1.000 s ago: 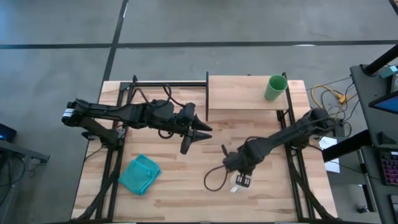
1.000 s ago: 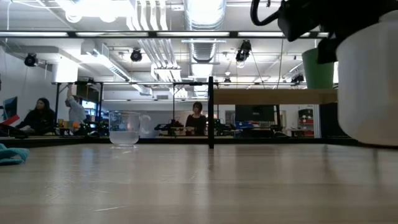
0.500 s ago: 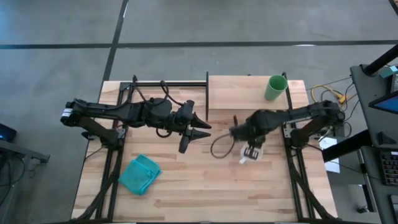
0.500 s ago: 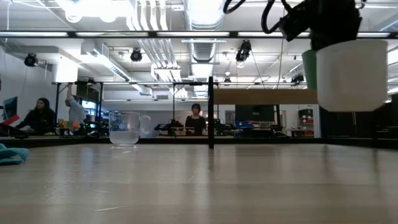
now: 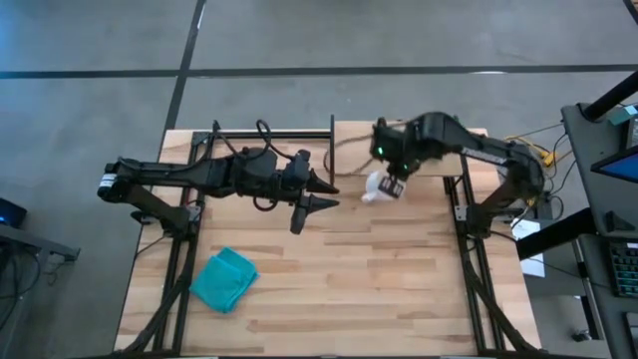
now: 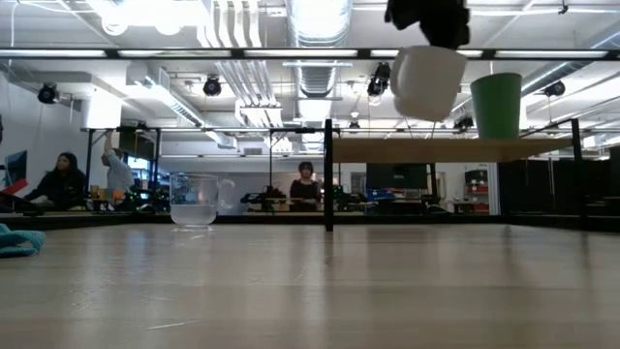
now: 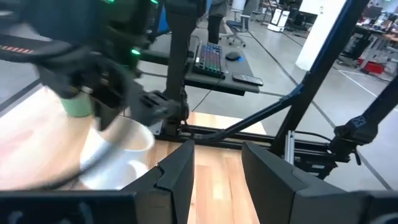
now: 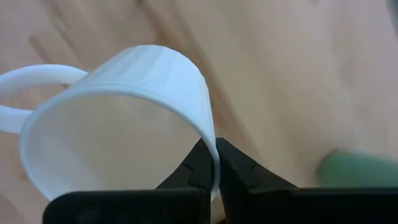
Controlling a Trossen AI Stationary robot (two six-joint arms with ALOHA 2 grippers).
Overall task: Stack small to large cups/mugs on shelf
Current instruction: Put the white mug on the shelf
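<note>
- Swinging up from the counter's near middle, the right gripper (image 5: pixel 391 179) now carries the white mug (image 6: pixel 427 81), pinched by its rim, over the shelf's (image 5: pixel 364 150) front edge.
- Level the tilted mug, then lower it beside the green cup (image 6: pixel 496 105).
- Left gripper (image 5: pixel 317 193) waits parted, mid-counter.

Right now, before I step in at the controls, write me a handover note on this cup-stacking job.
Right gripper: shut on the rim of the white mug, holding it tilted in the air above the shelf, near its left end in the low view.
Left gripper: open, empty, hovering over the table's middle, near the shelf's front corner.
Green cup: upright on the shelf.
Glass tumbler: on the tabletop, untouched.
Teal cloth: on the table, no part of the job.
Done: green cup is on the shelf, mug is lifted.
Left: set down the mug, then bring the tumbler up.
</note>
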